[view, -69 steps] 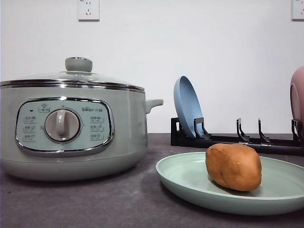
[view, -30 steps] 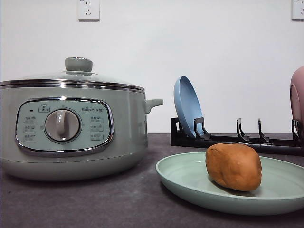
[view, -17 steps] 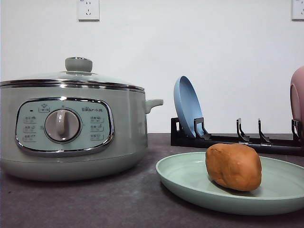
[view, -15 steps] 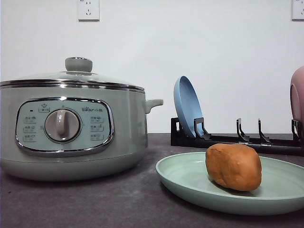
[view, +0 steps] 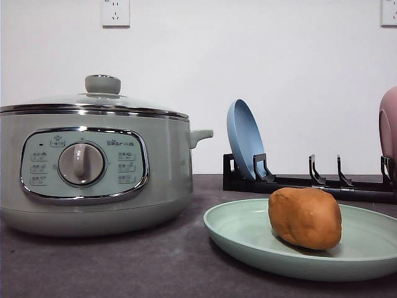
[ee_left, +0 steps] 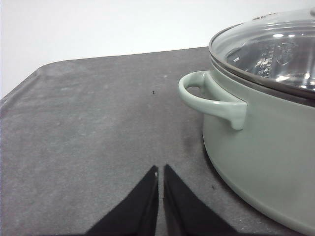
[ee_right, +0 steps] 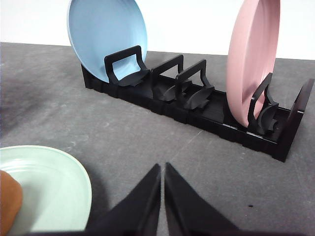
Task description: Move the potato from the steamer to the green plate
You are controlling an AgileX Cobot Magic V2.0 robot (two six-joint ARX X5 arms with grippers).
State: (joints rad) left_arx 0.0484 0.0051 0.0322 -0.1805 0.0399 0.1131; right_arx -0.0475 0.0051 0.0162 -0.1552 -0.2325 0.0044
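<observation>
The orange-brown potato lies on the pale green plate at the front right of the table; a sliver of the potato and the plate's rim also show in the right wrist view. The sage-green steamer stands at the left with its glass lid on. My left gripper is shut over bare table beside the steamer's side handle, holding nothing. My right gripper is shut and empty, above the table between the plate and the rack.
A black dish rack stands behind the green plate, holding a blue plate upright at one end and a pink plate at the other. The table's far edge runs past the steamer.
</observation>
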